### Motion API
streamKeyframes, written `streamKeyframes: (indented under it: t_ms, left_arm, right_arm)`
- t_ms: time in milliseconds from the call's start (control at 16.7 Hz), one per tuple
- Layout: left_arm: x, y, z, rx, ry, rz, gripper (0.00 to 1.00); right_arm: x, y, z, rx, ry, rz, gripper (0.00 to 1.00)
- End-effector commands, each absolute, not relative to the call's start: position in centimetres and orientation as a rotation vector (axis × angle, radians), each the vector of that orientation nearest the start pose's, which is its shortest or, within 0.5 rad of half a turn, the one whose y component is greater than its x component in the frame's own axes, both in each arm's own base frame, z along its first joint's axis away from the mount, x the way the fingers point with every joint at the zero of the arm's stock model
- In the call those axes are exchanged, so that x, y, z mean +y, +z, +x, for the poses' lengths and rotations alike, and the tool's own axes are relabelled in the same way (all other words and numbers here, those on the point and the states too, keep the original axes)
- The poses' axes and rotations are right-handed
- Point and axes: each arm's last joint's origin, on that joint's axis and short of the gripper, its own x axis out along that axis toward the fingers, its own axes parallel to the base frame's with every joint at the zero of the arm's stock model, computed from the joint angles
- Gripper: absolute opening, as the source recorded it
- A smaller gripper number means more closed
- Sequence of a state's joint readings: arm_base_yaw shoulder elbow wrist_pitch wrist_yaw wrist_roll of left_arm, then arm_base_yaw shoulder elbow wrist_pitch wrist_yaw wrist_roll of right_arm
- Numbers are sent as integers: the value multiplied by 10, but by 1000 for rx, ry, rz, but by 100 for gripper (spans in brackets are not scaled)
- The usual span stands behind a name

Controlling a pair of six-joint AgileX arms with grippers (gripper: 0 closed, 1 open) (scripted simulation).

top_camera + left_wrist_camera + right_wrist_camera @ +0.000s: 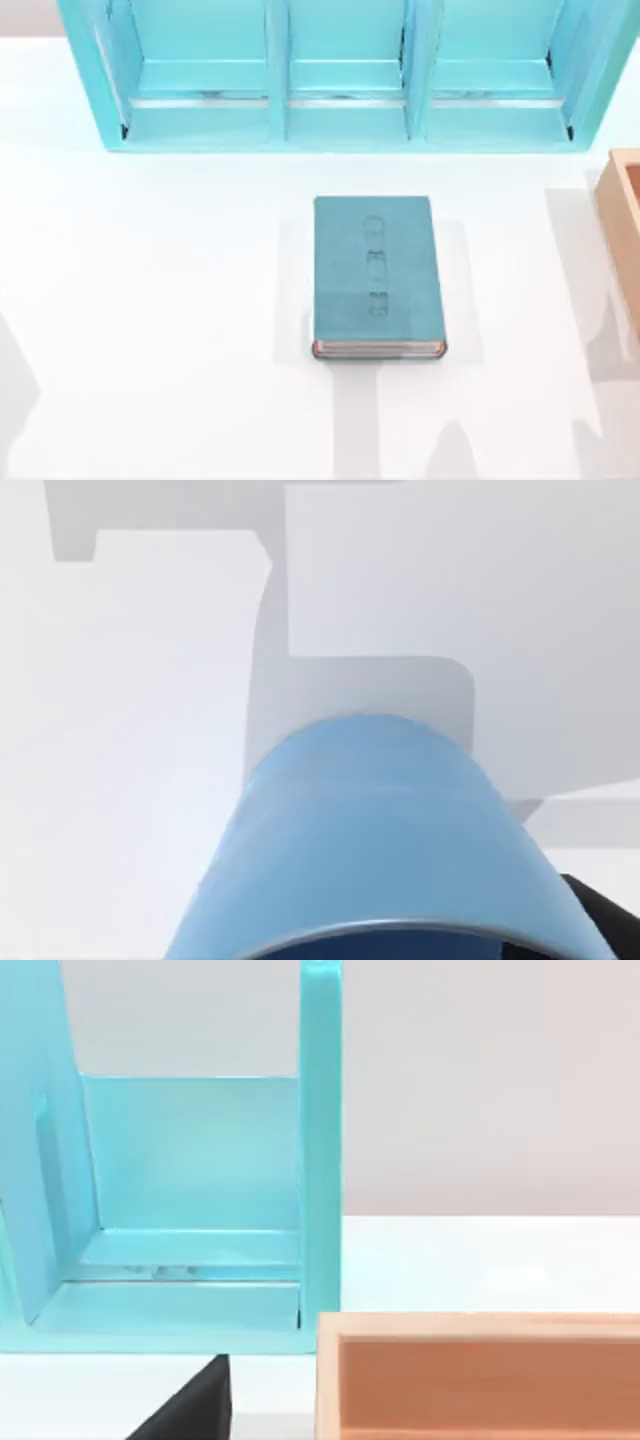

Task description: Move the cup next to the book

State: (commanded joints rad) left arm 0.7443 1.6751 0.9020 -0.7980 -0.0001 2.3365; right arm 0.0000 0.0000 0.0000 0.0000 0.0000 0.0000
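The table (150,300) is seen from overhead, with the book (377,275) central. The cup (370,840) is viewed by the left wrist camera from very close. The shelf unit (345,75) and wooden box (625,230) beyond the book are shared with the right wrist view.

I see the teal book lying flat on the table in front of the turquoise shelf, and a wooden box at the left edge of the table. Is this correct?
One detail is wrong: the wooden box is at the table's right edge, not the left, as the top view shows. The rest holds: the book lies flat on the table in front of the turquoise shelf.
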Motion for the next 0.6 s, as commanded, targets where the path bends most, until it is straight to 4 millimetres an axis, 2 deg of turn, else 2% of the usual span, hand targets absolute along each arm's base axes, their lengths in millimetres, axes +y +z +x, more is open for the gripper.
streamKeyframes:
  t_ms: [360,600]
  left_arm:
    - [184,136,198,1200,-1224,1227,0]
    - [185,160,199,1198,-1226,1227,0]
  right_arm:
    - [-1,160,106,0,0,0,100]
    - [-1,160,106,0,0,0,100]
